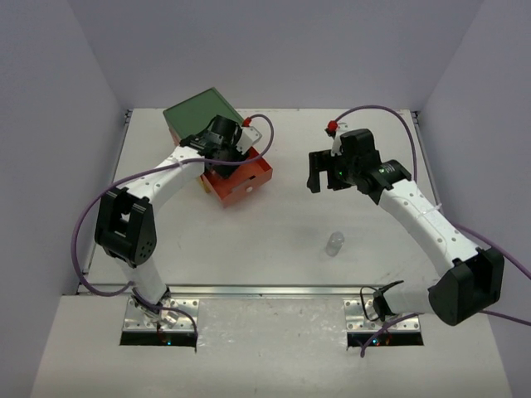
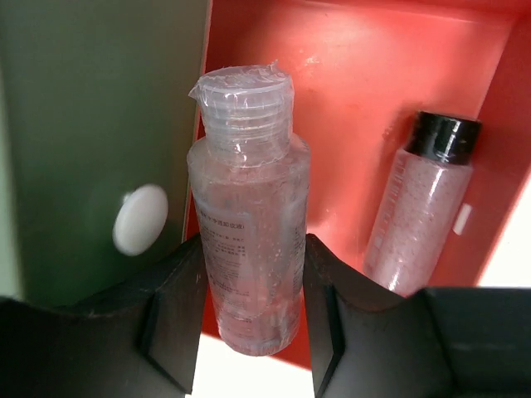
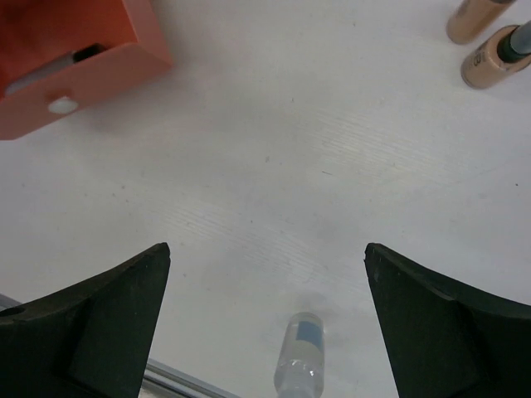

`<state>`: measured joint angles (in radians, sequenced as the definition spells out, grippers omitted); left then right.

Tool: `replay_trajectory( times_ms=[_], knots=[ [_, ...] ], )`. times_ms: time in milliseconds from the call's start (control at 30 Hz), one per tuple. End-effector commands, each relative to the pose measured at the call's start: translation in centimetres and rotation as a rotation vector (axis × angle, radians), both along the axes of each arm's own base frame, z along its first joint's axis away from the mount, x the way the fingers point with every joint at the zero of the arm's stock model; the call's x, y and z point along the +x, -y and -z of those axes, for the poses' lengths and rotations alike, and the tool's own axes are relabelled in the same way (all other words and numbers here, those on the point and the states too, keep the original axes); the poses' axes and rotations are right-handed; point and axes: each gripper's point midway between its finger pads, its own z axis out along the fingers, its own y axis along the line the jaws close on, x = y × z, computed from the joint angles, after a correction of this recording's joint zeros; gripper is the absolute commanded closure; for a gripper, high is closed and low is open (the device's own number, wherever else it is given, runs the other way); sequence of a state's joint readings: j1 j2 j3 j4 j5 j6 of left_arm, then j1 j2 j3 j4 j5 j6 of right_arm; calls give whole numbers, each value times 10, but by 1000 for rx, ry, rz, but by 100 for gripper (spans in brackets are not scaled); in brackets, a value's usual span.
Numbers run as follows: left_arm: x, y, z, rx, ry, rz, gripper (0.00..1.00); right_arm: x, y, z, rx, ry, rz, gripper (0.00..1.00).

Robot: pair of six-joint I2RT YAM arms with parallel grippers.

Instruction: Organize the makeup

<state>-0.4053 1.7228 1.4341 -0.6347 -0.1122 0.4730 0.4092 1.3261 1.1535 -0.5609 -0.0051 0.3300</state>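
My left gripper (image 1: 222, 149) is shut on a clear bottle (image 2: 249, 224) with a clear cap and holds it on its side over the open orange drawer (image 2: 348, 75). A second clear bottle with a black cap (image 2: 423, 207) lies in that drawer. My right gripper (image 1: 325, 178) is open and empty above the table; in the right wrist view (image 3: 265, 249) its jaws stand wide apart. A small clear bottle (image 1: 334, 243) stands alone on the table near the front and also shows in the right wrist view (image 3: 300, 356). Two tan tubes (image 3: 489, 62) lie at the top right. No palettes are in view.
The drawer chest with a green top (image 1: 199, 112) stands at the back left, its orange drawer (image 1: 245, 178) pulled out toward the middle. The green front with a white knob (image 2: 139, 218) is just left of the held bottle. A metal rail (image 1: 265, 290) runs along the near edge.
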Motion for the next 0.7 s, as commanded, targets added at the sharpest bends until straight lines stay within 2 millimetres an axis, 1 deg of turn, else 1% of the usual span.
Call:
replay_trajectory(
  times_ms=[0, 67, 100, 133, 233, 333, 400, 533, 600, 667],
  knots=[
    [21, 9, -27, -28, 100, 5, 58, -12, 17, -3, -81, 16, -5, 1],
    [19, 10, -25, -31, 88, 10, 45, -20, 21, 2, -112, -11, -29, 1],
    [19, 10, -25, -32, 88, 10, 44, -24, 23, 5, -121, -34, -31, 1],
    [16, 11, -24, -38, 78, 15, 37, -34, 26, 9, -138, -74, -45, 1],
    [11, 16, -24, -67, 57, 28, 30, -56, 33, 16, -157, -155, -55, 1],
    [9, 20, -26, -89, 52, 40, 27, -73, 37, 26, -171, -215, -78, 3],
    [8, 22, -28, -99, 51, 40, 27, -83, 42, 39, -188, -257, -77, 6],
    [7, 26, -38, -124, 49, 49, 26, -104, 48, 59, -202, -353, -51, 4],
    [5, 26, -44, -132, 55, 53, 25, -115, 53, 74, -211, -407, -32, 3],
    [4, 26, -48, -136, 64, 53, 25, -122, 53, 85, -204, -437, -24, 5]
  ],
)
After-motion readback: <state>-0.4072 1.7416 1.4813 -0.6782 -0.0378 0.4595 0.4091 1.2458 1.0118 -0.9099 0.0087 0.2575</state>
